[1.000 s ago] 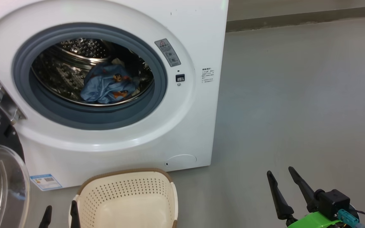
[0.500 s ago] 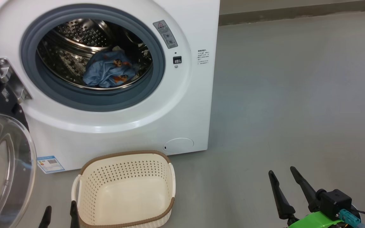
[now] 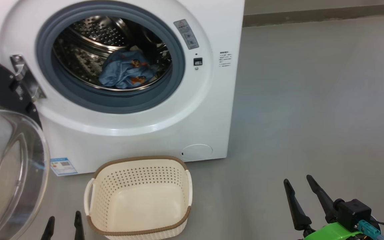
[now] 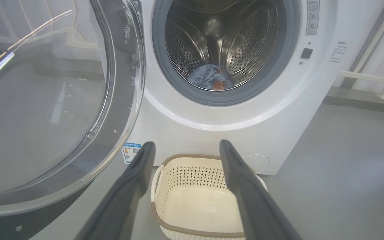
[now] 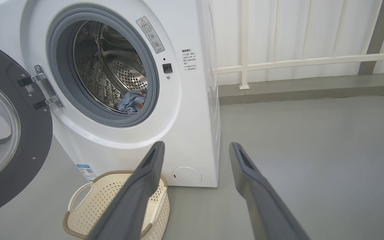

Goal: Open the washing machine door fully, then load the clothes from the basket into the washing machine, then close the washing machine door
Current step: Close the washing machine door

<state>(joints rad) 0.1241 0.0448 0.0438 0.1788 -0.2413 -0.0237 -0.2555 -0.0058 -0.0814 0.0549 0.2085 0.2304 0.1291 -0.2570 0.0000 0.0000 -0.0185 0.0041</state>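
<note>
- Opening: the washing machine door [image 5: 10, 130] stands swung wide at the left side of the washing machine [image 3: 138, 133]. It hangs from its steel hinge [image 3: 25, 78], with the dark inner face and glass bowl turned toward the room. The round opening is wholly uncovered, so I judge this step done.
- Loading: the clothes [image 3: 127, 71] lie in a crumpled heap on the bottom of the drum [image 4: 245, 40], well inside the grey-blue gasket [image 3: 112, 103]. Nothing trails over the lip.
- The basket [image 3: 135, 176] stands on the floor [image 3: 312, 100] just before the machine's lower front edge, toward the corner with the blue label. Its bottom shows bare. The inside of its near wall is hidden, so a small piece tucked there cannot quite be ruled out. Otherwise loading looks complete.
- The left gripper [image 4: 187, 146] has its fingers spread apart with nothing between them. It sits low over the floor between the door and the basket's left handle, touching neither.
- The right gripper [image 3: 297, 180] is likewise parted and empty. It is over bare floor well to the right of the basket and well apart from the machine.
- Left to do: only the closing. The door must swing across the opening until it catches at the latch slot [image 3: 197, 61] on the opening's right edge. The left gripper is the nearer one for that push.
</note>
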